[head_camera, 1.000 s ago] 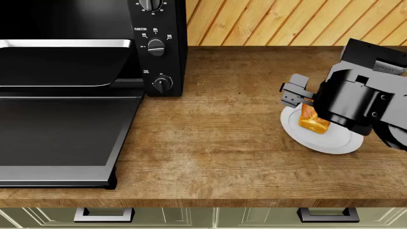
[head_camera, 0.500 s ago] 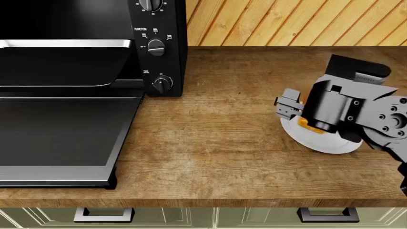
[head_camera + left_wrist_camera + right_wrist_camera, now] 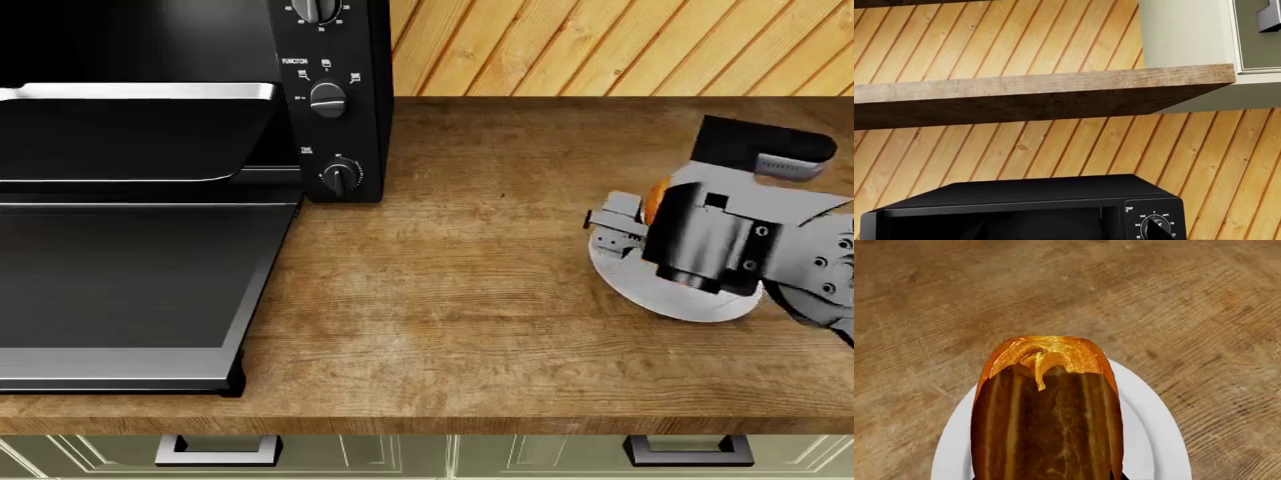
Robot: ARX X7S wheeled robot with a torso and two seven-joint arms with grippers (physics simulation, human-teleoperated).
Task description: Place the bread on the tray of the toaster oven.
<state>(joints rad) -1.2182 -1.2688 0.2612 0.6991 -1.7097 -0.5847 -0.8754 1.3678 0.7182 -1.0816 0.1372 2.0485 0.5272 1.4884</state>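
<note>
Fingers of the right gripper (image 3: 617,232) are hidden behind its body, so their state cannot be told; the bread (image 3: 1047,410) stands lengthwise in the wrist view over the plate (image 3: 667,296), probably between them. Tray (image 3: 127,135) lies far left.

bread (image 3: 1047,410) now higher above plate (image 3: 627,280)

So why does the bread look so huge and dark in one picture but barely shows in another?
In the right wrist view the bread sits so close to the lens that it looms large in the frame, its near part shadowed; in the head view the right arm covers all but an orange sliver above the white plate.
</note>
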